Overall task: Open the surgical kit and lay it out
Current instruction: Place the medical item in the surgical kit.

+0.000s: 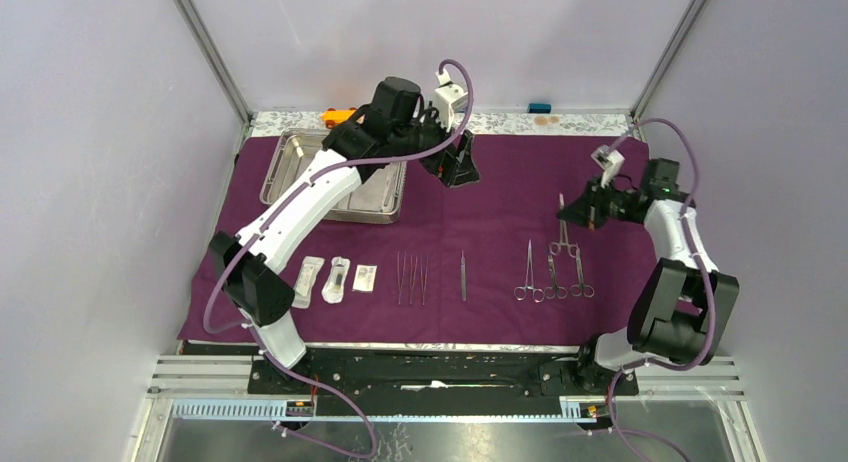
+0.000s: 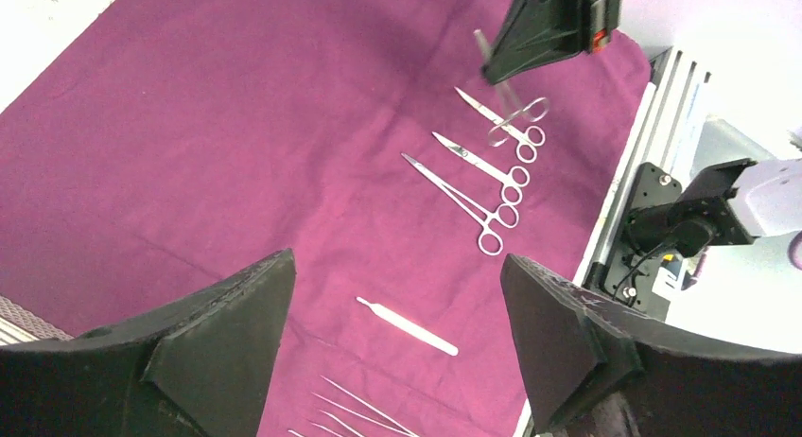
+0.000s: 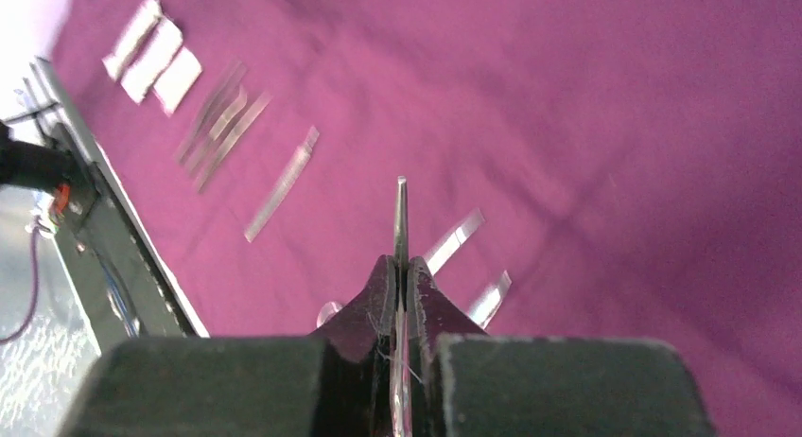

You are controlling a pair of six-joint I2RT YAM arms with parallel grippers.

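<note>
Cloth wrap (image 1: 500,182), dark purple, lies spread flat over the bench (image 1: 575,123). The steel tray (image 1: 283,152) sits on its far left corner, partly covered by the left arm.

On the tray's near side, close to the cloth's near edge, three sealed packets (image 1: 337,279) lie side by side. Dark print shows on them, too small to read. Further right of the tray, in the same row, several thin tweezers (image 1: 411,279) lie parallel. Next come a single slim steel handle (image 1: 463,276) and three ring-handled instruments (image 1: 553,278), their rings toward the arm bases.

The left hand (image 1: 462,167) hovers over bare cloth just right of the tray. It is released: in its wrist view the dark fingers (image 2: 236,314) stand wide apart with nothing held between them.

The right hand (image 1: 588,210) is well to the right of the tray, above the ring-handled row. It is clenched on a pair of forceps (image 1: 566,227); in its wrist view a thin steel shaft pokes out between the closed fingers (image 3: 378,295). Whether the forceps' rings touch the cloth cannot be told.

Beyond the tray, on the pale patterned strip of bench, stands a small orange toy car (image 1: 338,114). A small blue object (image 1: 540,107) sits on the same strip, well to the right of the tray; no marking on it is legible.
</note>
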